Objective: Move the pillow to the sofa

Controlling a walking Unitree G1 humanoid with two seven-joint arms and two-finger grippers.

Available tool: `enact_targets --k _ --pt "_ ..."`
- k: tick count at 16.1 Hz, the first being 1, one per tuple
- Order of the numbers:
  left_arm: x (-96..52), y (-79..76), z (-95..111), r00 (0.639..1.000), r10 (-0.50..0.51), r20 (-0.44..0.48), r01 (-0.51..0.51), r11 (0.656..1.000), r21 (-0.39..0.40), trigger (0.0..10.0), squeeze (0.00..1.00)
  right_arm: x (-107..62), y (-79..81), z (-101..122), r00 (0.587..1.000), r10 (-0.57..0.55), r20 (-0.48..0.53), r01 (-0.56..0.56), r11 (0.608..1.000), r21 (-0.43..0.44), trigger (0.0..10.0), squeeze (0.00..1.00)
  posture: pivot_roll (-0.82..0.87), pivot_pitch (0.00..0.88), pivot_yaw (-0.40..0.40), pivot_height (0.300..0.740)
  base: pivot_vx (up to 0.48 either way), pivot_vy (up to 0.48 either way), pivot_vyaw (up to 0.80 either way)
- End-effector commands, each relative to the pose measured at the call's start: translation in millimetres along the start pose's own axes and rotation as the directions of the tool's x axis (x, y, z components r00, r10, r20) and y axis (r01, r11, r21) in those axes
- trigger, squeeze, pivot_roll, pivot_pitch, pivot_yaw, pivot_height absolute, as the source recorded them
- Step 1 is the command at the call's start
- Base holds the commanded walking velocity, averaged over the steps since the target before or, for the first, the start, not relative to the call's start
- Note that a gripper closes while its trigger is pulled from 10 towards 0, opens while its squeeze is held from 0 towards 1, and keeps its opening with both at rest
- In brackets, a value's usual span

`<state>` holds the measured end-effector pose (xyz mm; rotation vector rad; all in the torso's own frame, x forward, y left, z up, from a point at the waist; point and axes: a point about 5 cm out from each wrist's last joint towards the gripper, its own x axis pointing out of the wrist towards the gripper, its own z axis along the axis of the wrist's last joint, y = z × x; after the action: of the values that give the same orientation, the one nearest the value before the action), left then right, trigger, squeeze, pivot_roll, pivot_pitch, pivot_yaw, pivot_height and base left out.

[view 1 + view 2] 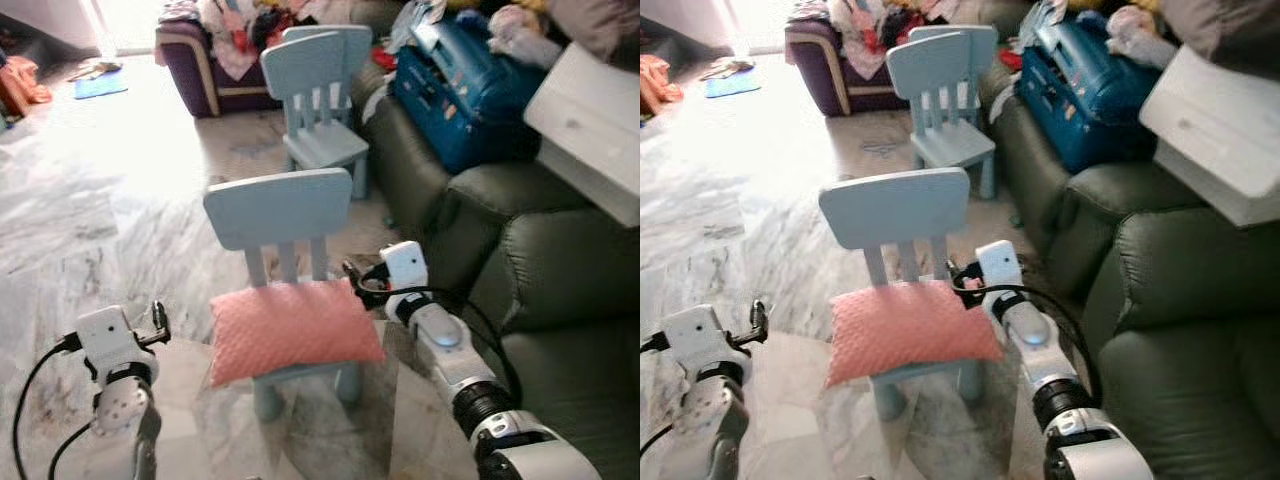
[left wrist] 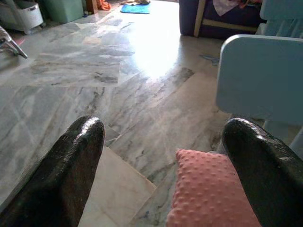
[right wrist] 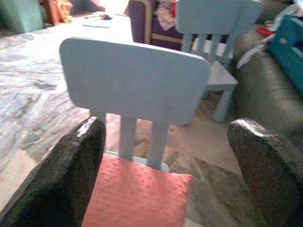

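Observation:
A pink textured pillow point(image 1: 295, 330) lies on the seat of a small light-blue chair point(image 1: 280, 205) in front of me. My right gripper point(image 1: 355, 278) is open at the pillow's far right corner, beside the chair's back. In the right wrist view the open fingers point(image 3: 80, 161) frame the pillow point(image 3: 137, 198) and the chair back point(image 3: 135, 80). My left gripper point(image 1: 158, 320) is open and hangs left of the chair, apart from the pillow. The left wrist view has the pillow's corner point(image 2: 208, 189) near one finger point(image 2: 265, 165). The dark green sofa point(image 1: 560, 260) stands to the right.
A second light-blue chair point(image 1: 320, 90) stands farther back. On the sofa's far end lie a blue bag point(image 1: 470, 90) and a white box point(image 1: 590, 130). A purple armchair piled with clothes point(image 1: 200, 60) is at the back. Marble floor point(image 1: 100, 200) spreads to the left.

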<state>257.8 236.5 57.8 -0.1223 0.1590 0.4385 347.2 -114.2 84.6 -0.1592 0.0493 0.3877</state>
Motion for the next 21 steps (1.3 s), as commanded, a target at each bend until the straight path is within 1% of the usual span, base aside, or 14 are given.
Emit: enact_targets --k 1,2,3,4,5,6,8,9,11,12,14,19,20,21 --pt "1.2 5.7 3 0.999 0.05 0.001 -0.05 0.999 0.009 10.0 0.0 0.4 -2.3 0 1.0 -0.009 -0.01 0.009 1.0 -0.006 10.0 0.0 -0.13 0.107 0.025 0.74 0.0 0.0 0.0" --pt "1.4 7.0 4 0.998 0.066 0.006 -0.066 0.998 0.013 10.0 0.0 1.0 -1.0 1 1.0 0.003 -0.011 -0.003 1.0 -0.003 10.0 0.0 -0.13 0.107 0.024 0.74 0.0 0.0 0.0" --pt "-0.9 3.5 12 0.994 -0.05 0.093 0.051 0.999 -0.01 10.0 0.0 2.5 1.9 2 1.0 0.011 -0.014 -0.011 0.999 -0.031 10.0 0.0 -0.13 0.107 0.024 0.74 0.0 0.0 0.0" --pt "-2.5 7.9 12 0.993 -0.023 0.113 0.018 0.999 0.044 10.0 0.0 3.5 4.0 4 1.0 0.005 -0.005 -0.006 0.998 -0.055 10.0 0.0 -0.13 0.107 0.024 0.74 0.0 0.0 0.0" --pt "-4.1 8.1 10 0.994 -0.013 0.111 0.009 0.999 0.036 10.0 0.0 3.9 6.5 5 1.0 0.009 0.018 -0.008 0.999 -0.048 10.0 0.0 -0.13 0.108 0.023 0.74 0.0 0.0 0.0" --pt "-5.6 6.5 8 0.995 -0.03 0.091 0.029 1.0 0.007 10.0 0.0 3.9 7.7 6 1.0 0.003 0.027 -0.002 0.999 -0.05 10.0 0.0 -0.13 0.108 0.022 0.74 0.0 0.0 0.0" --pt "-9.7 0.9 5 0.995 -0.04 0.091 0.041 0.999 -0.011 10.0 0.0 5.1 8.0 5 1.0 0.003 -0.005 -0.004 0.998 -0.063 10.0 0.0 -0.12 0.106 0.02 0.74 0.0 0.0 0.0" --pt "-10.2 -1.1 4 0.996 -0.038 0.083 0.04 0.999 -0.022 10.0 0.0 4.9 7.6 4 1.0 0.009 -0.004 -0.009 0.999 -0.038 10.0 0.0 -0.12 0.105 0.019 0.74 0.0 0.0 0.0" --pt "-11.1 -5.8 3 0.994 -0.07 0.081 0.073 0.996 -0.042 10.0 0.0 4.4 8.1 8 0.999 0.032 0.026 -0.029 0.996 -0.088 10.0 0.0 -0.12 0.106 0.019 0.74 0.0 0.0 0.4" --pt "-11.2 -6.6 3 0.994 -0.072 0.086 0.075 0.997 -0.027 10.0 0.0 4.5 7.7 8 0.999 0.032 0.023 -0.03 0.997 -0.074 10.0 0.0 -0.13 0.105 0.02 0.74 0.0 0.0 0.8" --pt "-11.1 -6.2 3 0.993 -0.08 0.083 0.082 0.996 -0.024 10.0 0.0 4.5 6.2 8 0.999 0.025 0.023 -0.023 0.996 -0.083 10.0 0.0 -0.12 0.102 0.02 0.74 0.0 0.0 0.8" --pt "-10.2 -3.1 4 0.993 -0.08 0.085 0.08 0.997 0.005 10.0 0.0 5.5 9.3 8 0.999 0.029 0.02 -0.028 0.996 -0.081 10.0 0.0 -0.11 0.093 0.022 0.74 0.0 0.0 0.8" --pt "-10.3 -3.1 4 0.993 -0.085 0.085 0.086 0.996 -0.001 10.0 0.0 5.9 9.9 8 0.999 0.028 0.022 -0.026 0.996 -0.079 10.0 0.0 -0.11 0.09 0.022 0.74 0.0 0.0 0.8" --pt "-10.1 -2.8 4 0.993 -0.086 0.086 0.087 0.996 -0.002 10.0 0.0 6.3 9.8 9 0.999 0.023 0.026 -0.022 0.998 -0.053 10.0 0.0 -0.11 0.09 0.022 0.74 0.0 0.0 0.0"
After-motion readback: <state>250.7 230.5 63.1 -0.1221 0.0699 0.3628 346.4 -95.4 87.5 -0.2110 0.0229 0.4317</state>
